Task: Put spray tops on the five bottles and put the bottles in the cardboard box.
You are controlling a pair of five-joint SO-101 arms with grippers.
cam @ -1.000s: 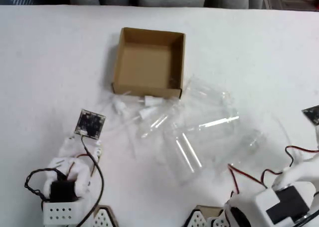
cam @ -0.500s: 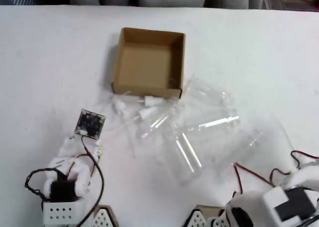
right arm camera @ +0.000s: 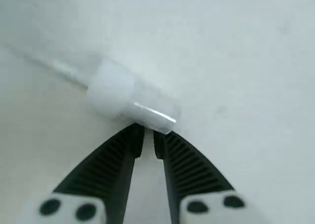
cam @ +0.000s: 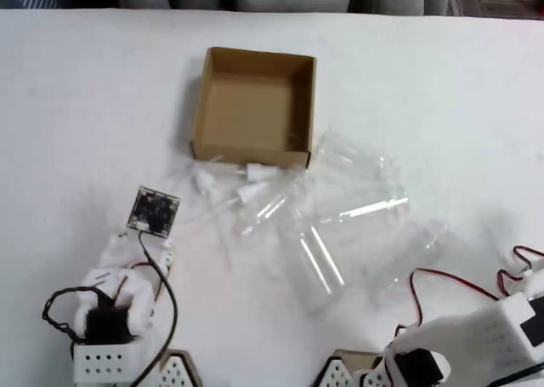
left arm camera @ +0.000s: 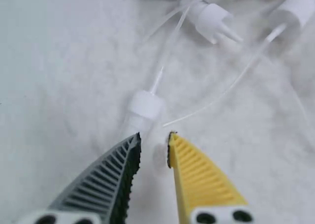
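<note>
The right claw [right arm camera: 148,131] pinches a white spray top [right arm camera: 130,102] by its edge. The left claw [left arm camera: 153,138], slightly spread, noses a second spray top [left arm camera: 144,107] on the surface [left arm camera: 59,61]. Clear bottles [cam: 348,225] lie beside the cardboard box [cam: 251,156].

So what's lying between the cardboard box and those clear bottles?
Loose white spray tops with thin tubes, between the cardboard box and the bottles; the high view shows them.
</note>
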